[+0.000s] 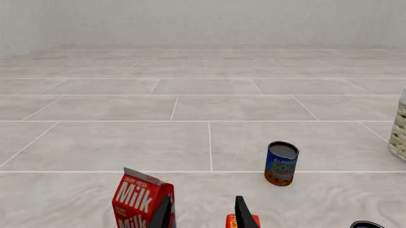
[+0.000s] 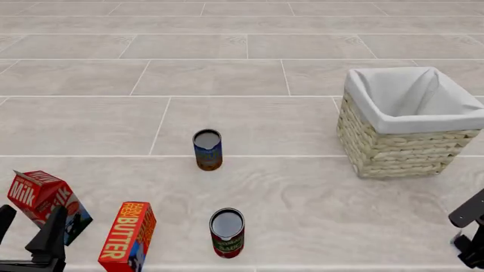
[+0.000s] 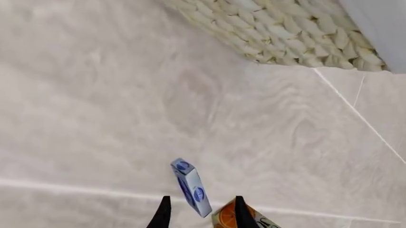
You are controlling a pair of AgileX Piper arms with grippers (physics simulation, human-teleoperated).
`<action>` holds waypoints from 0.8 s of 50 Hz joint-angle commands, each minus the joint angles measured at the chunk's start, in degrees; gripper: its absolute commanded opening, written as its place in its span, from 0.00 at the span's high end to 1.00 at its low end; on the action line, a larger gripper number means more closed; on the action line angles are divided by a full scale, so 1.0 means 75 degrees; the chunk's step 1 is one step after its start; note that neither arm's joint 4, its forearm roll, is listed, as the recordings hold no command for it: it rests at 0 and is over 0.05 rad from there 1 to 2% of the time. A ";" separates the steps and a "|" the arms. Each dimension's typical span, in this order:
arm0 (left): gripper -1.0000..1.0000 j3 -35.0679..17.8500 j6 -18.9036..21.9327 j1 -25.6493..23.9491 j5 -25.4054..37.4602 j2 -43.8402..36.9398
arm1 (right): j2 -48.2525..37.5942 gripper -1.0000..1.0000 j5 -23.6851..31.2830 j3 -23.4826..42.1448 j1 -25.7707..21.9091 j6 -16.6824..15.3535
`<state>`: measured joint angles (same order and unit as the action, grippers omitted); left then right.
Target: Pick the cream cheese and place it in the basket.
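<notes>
The cream cheese [image 3: 191,188] is a small flat blue box with whitish patches, standing tilted on one edge on the floor. It shows mainly in the right wrist view, just ahead of and between the two dark fingertips. My right gripper [image 3: 198,213] is open around its near end and not closed on it; in the front view it [image 2: 470,229] sits at the lower right edge. The basket [image 2: 393,148], woven straw with a white lining, stands at the right and also shows in the right wrist view [image 3: 285,33]. My left gripper [image 2: 26,228] is open and empty at the lower left.
A red Milk carton [image 2: 42,198] and an orange-red BUTTER box [image 2: 128,235] stand by the left gripper. A blue soup can [image 2: 207,149] stands mid-floor and a red can [image 2: 226,232] nearer. An orange box [image 3: 247,221] lies beside the right finger.
</notes>
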<state>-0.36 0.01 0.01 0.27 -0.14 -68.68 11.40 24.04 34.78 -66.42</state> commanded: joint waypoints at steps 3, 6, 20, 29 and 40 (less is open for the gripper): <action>0.00 0.0000 -0.0002 0.0000 0.0001 0.0000 | -0.0589 0.00 -0.0576 -0.0146 0.0168 -0.0332; 0.00 0.0000 0.0000 0.0001 0.0002 -0.0001 | -0.0696 0.00 -0.0600 -0.0123 0.0141 -0.0269; 0.00 0.0000 0.0001 -0.0001 -0.0001 0.0000 | -0.1375 0.00 -0.1166 -0.0109 0.0481 -0.0448; 0.00 0.0000 0.0000 0.0001 0.0001 0.0000 | -0.1837 0.00 -0.1500 -0.0010 0.0704 -0.0572; 0.00 0.0000 -0.0002 0.0000 0.0001 0.0000 | -0.2157 0.00 -0.1936 -0.0222 0.0892 -0.0995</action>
<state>-0.36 0.00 0.01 0.27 -0.14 -82.17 0.05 23.43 39.98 -71.09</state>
